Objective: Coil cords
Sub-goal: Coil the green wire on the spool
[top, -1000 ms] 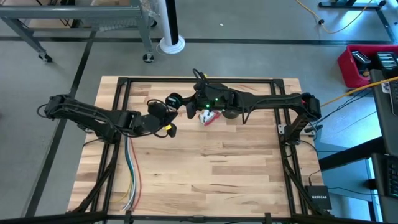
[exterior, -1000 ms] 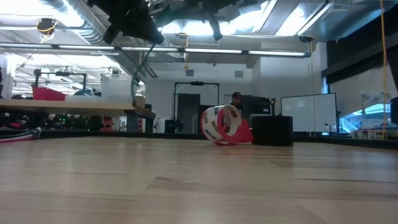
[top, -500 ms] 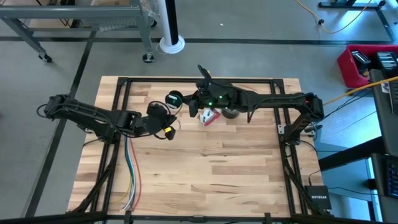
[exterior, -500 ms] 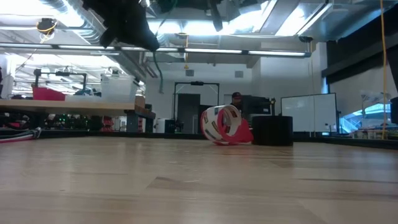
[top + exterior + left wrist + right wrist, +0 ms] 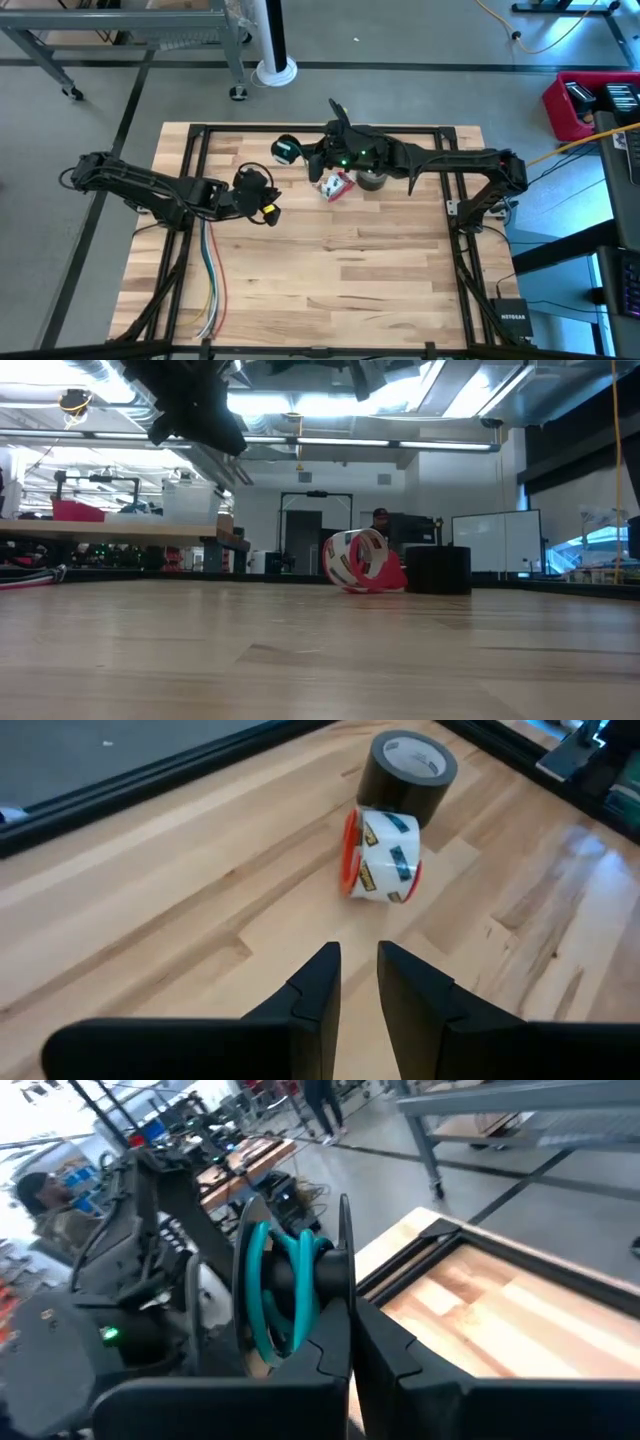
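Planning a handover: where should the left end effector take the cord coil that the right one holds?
Probably on the teal loops of the cord coil that bulge out past the right end effector, which pinches the thin rim of one black disc of its spool, clear of the table. Bring the left end effector, now empty, in from its own side, straddling those free loops.

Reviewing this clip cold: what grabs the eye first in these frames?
The right gripper, raised over the table's far side, is shut on the rim of a black spool wound with teal cord. Just beside it on the table lie a red-and-white tape roll and a black tape roll, touching each other. The left gripper hangs nearby with nothing in it, fingers slightly apart, pointing toward those rolls.
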Robot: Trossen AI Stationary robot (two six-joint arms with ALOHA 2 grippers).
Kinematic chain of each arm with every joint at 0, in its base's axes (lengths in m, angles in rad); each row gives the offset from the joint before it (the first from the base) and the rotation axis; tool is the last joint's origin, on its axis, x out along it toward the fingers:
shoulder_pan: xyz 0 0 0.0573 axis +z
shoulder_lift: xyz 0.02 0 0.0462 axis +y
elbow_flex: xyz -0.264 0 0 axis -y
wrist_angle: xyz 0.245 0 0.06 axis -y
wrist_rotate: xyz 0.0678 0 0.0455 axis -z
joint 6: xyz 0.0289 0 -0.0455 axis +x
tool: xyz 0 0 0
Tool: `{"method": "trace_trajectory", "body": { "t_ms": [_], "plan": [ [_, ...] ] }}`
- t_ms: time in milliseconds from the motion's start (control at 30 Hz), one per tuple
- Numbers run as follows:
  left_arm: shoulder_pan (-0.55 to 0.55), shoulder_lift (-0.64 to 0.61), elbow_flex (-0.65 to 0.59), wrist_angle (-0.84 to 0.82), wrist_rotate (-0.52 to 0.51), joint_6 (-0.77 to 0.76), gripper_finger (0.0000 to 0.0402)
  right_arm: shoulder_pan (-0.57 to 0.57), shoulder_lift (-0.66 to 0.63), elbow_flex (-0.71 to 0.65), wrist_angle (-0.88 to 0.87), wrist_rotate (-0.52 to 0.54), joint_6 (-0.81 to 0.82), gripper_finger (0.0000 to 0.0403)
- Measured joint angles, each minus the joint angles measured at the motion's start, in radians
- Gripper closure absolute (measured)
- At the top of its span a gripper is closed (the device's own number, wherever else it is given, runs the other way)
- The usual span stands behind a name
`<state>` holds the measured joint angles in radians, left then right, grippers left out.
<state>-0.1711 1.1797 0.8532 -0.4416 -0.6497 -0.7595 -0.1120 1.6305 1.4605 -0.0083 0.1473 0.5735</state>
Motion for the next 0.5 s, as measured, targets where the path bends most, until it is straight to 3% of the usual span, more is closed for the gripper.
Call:
{"method": "trace_trajectory", "body": {
  "t_ms": [333, 500],
  "plan": [
    [0.002, 0.0, 0.0, 0.005, 0.004, 0.022, 0.0338, 0.0, -0.028, -0.001, -0.042, 0.026, -0.006, 0.04],
    [0.002, -0.001, 0.001, 0.008, 0.074, 0.099, 0.0338, 0.0, -0.028, -0.001, -0.057, 0.025, -0.006, 0.04]
  ]
}}
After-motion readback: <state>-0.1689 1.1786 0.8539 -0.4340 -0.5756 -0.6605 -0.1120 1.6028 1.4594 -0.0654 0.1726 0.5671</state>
